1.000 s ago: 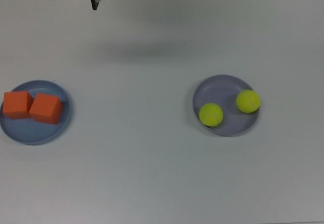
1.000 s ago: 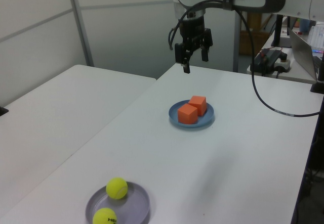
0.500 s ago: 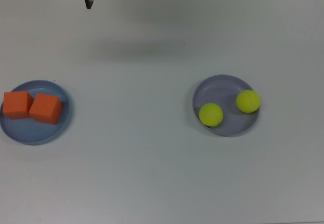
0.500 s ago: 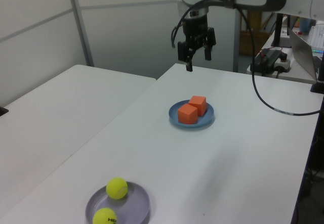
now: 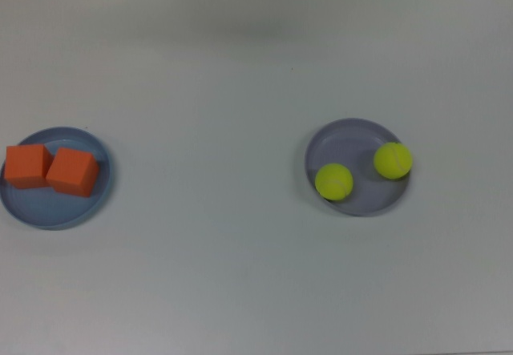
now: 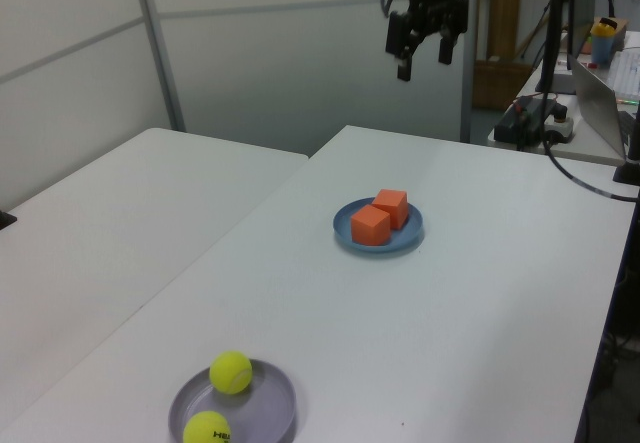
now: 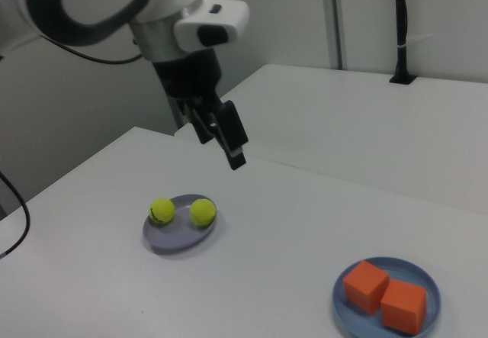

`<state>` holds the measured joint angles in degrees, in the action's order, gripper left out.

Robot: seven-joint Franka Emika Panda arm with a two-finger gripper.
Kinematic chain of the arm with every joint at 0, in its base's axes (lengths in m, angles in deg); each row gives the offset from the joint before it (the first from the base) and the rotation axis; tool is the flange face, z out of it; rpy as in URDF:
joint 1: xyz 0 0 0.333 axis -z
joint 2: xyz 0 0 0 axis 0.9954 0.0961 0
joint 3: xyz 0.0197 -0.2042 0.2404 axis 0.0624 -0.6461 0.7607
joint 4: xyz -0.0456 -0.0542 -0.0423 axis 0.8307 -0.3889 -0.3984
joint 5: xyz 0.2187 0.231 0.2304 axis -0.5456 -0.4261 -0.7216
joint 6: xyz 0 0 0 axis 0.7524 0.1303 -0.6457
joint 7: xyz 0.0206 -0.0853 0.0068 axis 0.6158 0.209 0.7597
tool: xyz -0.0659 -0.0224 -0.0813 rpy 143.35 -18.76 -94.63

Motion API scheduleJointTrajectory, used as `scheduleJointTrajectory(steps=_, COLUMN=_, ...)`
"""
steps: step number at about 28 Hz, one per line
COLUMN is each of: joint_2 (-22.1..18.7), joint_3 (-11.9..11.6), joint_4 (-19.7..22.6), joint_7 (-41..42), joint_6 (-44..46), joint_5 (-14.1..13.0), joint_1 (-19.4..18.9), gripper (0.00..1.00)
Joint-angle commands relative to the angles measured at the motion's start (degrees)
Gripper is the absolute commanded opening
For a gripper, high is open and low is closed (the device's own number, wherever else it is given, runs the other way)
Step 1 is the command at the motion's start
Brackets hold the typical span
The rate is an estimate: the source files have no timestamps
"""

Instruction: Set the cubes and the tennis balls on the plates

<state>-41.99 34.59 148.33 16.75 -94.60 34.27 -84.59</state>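
Note:
Two orange cubes sit side by side, touching, on the light blue plate at the top view's left. Two tennis balls lie on the lavender plate at the top view's right. The left view shows the cubes on the blue plate and the balls on the lavender plate. My gripper hangs open and empty, high above the table's far end. The top view does not show it. In the right view the gripper is above and in front of the balls.
The white table carries only the two plates. A second white table adjoins it on the left view's left. A side desk with a laptop and cables stands at the left view's right edge.
The gripper has risen and moved away over the table's far edge, leaving the top view. Cubes, balls and plates have not moved.

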Motion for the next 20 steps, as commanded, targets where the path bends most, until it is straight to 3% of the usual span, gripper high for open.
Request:
scheduleJointTrajectory(steps=1, joint_2=-4.98, joint_3=0.37, joint_4=3.99, joint_7=0.55, joint_6=0.71, joint_5=-1.67, joint_1=-0.33, gripper=1.0)
scheduleJointTrajectory(steps=9, joint_2=-11.04, joint_3=1.25, joint_4=6.37, joint_7=2.31, joint_6=1.85, joint_5=-2.64, joint_1=-0.42, gripper=1.0)
scheduleJointTrajectory(steps=13, joint_2=-10.96, joint_3=1.52, joint_4=5.06, joint_7=2.57, joint_6=6.85, joint_5=-2.64, joint_1=-0.51, gripper=1.0)
scheduleJointTrajectory(steps=20, joint_2=-10.35, joint_3=1.52, joint_4=4.88, joint_7=3.36, joint_6=6.69, joint_5=-2.81, joint_1=-0.42, gripper=1.0)
